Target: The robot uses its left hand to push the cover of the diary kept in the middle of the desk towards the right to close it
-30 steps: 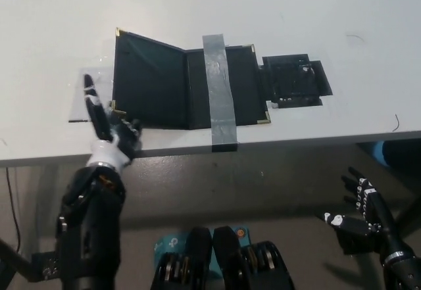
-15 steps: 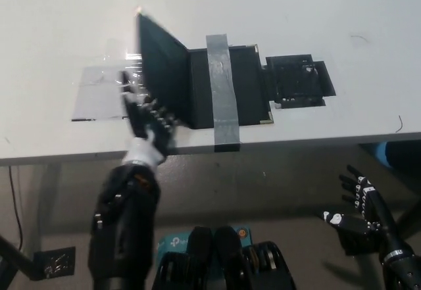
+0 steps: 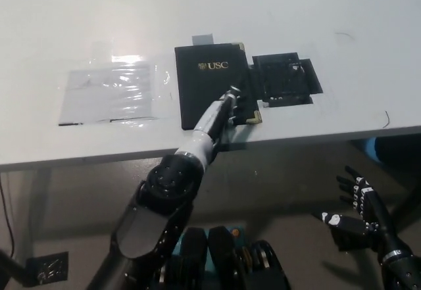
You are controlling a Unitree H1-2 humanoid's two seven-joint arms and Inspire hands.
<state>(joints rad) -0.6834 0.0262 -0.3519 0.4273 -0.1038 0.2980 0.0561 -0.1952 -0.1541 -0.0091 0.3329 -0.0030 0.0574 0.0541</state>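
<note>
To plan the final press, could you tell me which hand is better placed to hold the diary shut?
Left. The left hand is already just over the closed diary; the right hand hangs below the desk.

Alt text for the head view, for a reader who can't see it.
A closed black diary lies on a white desk, the robot's left hand moving just over its cover. A clear plastic sheet lies beside it; the right hand hangs open below the desk.

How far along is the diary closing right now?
Done: the diary lies shut on the desk, its front cover with gold "USC" lettering facing up. In hand: the left hand moves over the cover's lower right part. Left: only lifting that hand away. The right hand hangs open below the desk edge, idle.
</note>
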